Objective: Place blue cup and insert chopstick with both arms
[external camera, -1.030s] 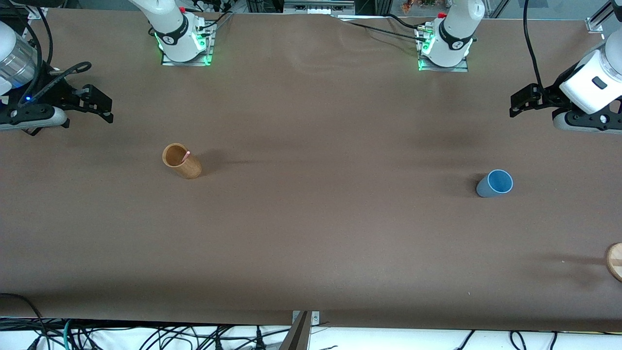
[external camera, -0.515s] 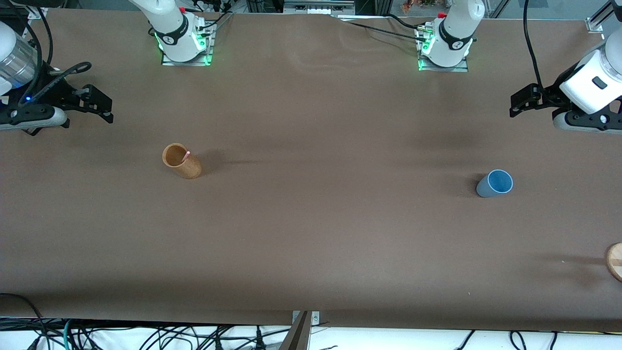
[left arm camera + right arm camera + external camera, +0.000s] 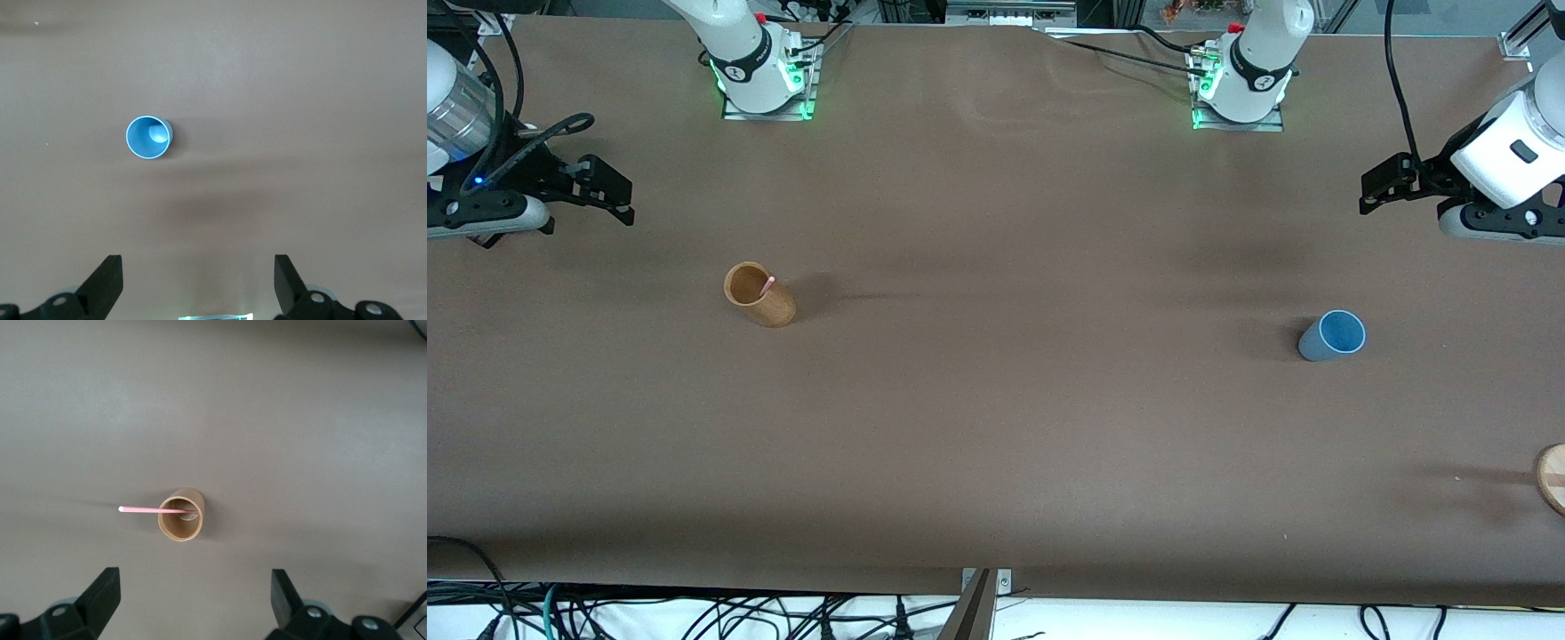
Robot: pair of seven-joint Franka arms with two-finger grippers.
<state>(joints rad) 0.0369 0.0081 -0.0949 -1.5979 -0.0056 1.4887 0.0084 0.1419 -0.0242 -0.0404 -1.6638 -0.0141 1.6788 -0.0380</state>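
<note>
The blue cup (image 3: 1332, 335) stands upright toward the left arm's end of the table and also shows in the left wrist view (image 3: 149, 137). The pink chopstick (image 3: 767, 286) leans in the brown wooden cup (image 3: 759, 294) toward the right arm's end. In the right wrist view the chopstick (image 3: 150, 510) sticks out over the brown cup's (image 3: 181, 515) rim. My left gripper (image 3: 1383, 185) (image 3: 199, 280) is open and empty, high up off to the side of the blue cup. My right gripper (image 3: 609, 191) (image 3: 193, 593) is open and empty, high up off to the side of the brown cup.
A round wooden piece (image 3: 1552, 477) lies at the table's edge at the left arm's end, nearer the front camera than the blue cup. The brown table cover (image 3: 1014, 400) stretches between the two cups. Cables hang along the front edge.
</note>
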